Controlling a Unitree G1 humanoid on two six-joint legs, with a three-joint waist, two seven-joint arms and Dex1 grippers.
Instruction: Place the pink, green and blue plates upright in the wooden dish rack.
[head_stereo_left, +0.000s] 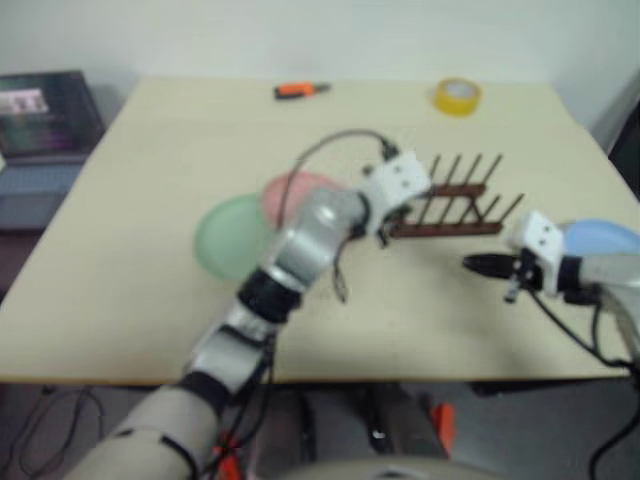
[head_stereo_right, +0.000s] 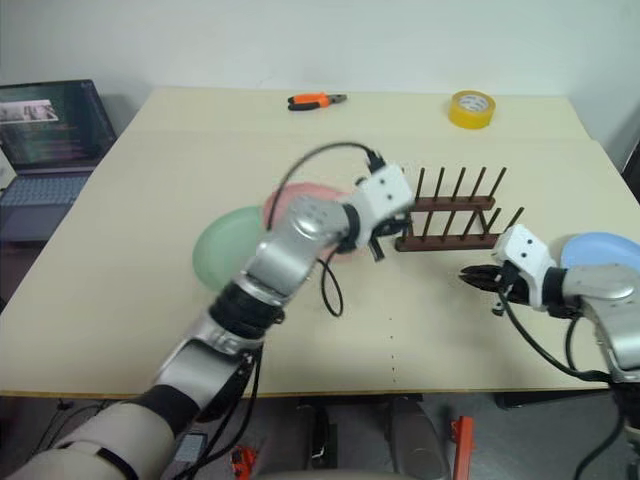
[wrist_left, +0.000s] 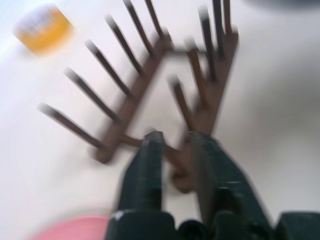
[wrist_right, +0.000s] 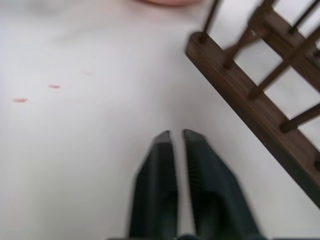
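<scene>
The rack (head_stereo_right: 452, 220) stands empty mid-table, no plate in it yet. Left gripper (wrist_left: 175, 145) hovers at its left end, fingers parted a little, gripping nothing. Right gripper (wrist_right: 176, 136) hangs over bare table near the rack's near rail, fingers a narrow slit apart, empty. Pink plate (head_stereo_right: 300, 200) and green plate (head_stereo_right: 228, 245) lie flat to the left, the blue plate (head_stereo_right: 600, 247) at the right edge.

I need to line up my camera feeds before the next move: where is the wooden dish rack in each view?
Left eye view: dish rack right of centre, beyond both grippers.
Right eye view: right of centre, empty of plates.
Left wrist view: centre, just past the left gripper.
Right wrist view: upper right corner.
Shared landmark: the pink plate beside the rack's left end.
</scene>
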